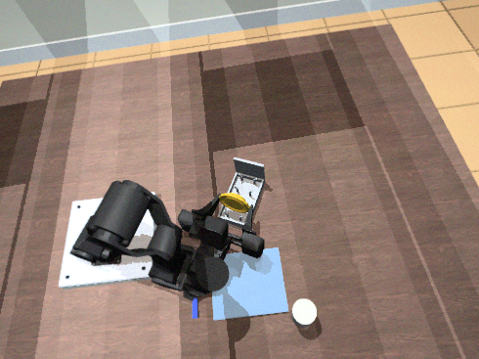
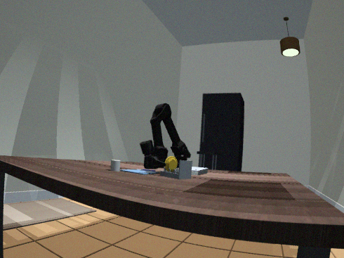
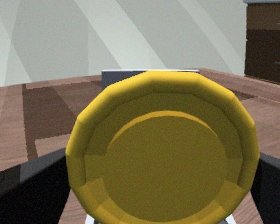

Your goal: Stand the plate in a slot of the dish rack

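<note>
Gripper (image 1: 234, 210) clamps the yellow plate (image 1: 233, 201) on edge over the dish rack (image 1: 250, 170) so its rim drops between the rails.

Plate (image 1: 233, 201) upright in dish rack (image 1: 248, 168); mat (image 1: 259, 289), cup (image 1: 304, 311) nearby

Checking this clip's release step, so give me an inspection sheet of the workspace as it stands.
Surface: brown wooden table.
Job's things: yellow plate upright over the near end of the grey dish rack; whether it is seated between the rails cannot be told.
Clutter: light blue mat; white cup beside it.
Grippers: gripper closed on the plate's edges.
Cables: nothing seen.
Surroundings: white base plate under the arm; dark cabinet; hanging lamp.
</note>
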Available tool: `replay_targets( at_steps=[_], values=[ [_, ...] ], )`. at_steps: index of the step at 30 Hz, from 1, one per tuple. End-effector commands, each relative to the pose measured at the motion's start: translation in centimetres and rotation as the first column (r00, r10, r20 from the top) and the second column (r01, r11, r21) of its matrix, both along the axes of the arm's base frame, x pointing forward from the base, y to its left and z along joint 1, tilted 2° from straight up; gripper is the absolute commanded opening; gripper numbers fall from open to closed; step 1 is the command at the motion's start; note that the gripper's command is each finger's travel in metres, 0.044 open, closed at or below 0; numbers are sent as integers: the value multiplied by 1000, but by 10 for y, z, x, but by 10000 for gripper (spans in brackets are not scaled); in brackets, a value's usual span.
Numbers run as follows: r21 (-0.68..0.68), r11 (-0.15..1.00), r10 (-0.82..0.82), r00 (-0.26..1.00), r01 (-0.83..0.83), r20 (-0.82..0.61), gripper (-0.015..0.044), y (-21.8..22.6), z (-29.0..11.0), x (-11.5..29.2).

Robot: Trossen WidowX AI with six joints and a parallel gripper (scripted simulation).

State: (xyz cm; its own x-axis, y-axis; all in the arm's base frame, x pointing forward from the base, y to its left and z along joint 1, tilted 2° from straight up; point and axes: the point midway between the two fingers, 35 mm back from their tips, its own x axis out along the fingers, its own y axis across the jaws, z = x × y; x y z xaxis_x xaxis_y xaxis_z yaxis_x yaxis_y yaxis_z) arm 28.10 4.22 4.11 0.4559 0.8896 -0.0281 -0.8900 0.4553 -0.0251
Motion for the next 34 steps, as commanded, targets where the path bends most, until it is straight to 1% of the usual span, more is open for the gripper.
replay_targets(
  at_steps=[1,7,9,18,20,27,34],
  values=[
    [0,1000,0,1000,0,0,400,0,0,0],
    [0,1000,0,1000,0,0,400,0,0,0],
    [2,1000,2,1000,-2,3,400,-1,7,1],
    [15,999,34,999,-34,35,400,-2,102,4],
    [15,999,39,998,-40,38,400,-2,116,4],
    [16,999,36,999,-37,36,400,-3,118,5],
    [54,992,-110,992,114,-65,400,-20,128,43]
  ],
)
